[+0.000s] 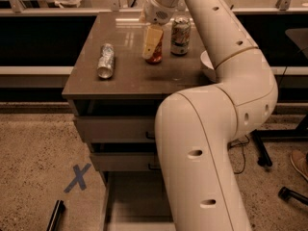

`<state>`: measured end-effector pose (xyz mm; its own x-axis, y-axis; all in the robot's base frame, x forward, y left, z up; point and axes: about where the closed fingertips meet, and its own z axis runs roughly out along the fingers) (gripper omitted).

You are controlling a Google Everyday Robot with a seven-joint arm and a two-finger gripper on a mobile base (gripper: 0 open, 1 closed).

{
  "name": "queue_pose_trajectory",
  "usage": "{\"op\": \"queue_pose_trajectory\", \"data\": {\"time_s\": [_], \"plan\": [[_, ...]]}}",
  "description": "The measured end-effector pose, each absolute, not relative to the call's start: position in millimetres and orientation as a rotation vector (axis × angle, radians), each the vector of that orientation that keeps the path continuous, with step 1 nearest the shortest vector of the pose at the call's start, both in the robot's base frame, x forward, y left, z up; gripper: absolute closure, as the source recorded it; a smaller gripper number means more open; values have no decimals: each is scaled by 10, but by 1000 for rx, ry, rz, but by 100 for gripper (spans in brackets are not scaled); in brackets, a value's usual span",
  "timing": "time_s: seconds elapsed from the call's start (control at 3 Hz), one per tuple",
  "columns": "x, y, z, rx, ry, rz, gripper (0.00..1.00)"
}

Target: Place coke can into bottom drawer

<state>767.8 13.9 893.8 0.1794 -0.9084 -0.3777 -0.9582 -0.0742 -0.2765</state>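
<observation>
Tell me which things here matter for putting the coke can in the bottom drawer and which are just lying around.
For the job:
coke can, on the cabinet top
bottom drawer, pulled open
end effector, down at the coke can

Lying about:
silver can, on its side
pale upright can
white bowl
blue tape X

Glossy tabletop [126,78], smooth plastic gripper [153,49] at coke can [155,58], rough speckled floor [33,148]

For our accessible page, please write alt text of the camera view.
The gripper of a white robot arm is down over a small red soda can standing on a brown cabinet top, between a silver can lying on its side and an upright pale can; the bottom grey-tan drawer is pulled open.
</observation>
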Motion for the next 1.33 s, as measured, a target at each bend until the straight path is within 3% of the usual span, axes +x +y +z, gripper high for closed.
{"op": "queue_pose_trajectory", "data": {"time_s": [0.33,0.67,1.33], "plan": [[7728,182,8917,-1994,1744,140,42],[7770,221,8891,-1986,1738,137,43],[7836,291,8833,-1976,1729,135,0]]}}
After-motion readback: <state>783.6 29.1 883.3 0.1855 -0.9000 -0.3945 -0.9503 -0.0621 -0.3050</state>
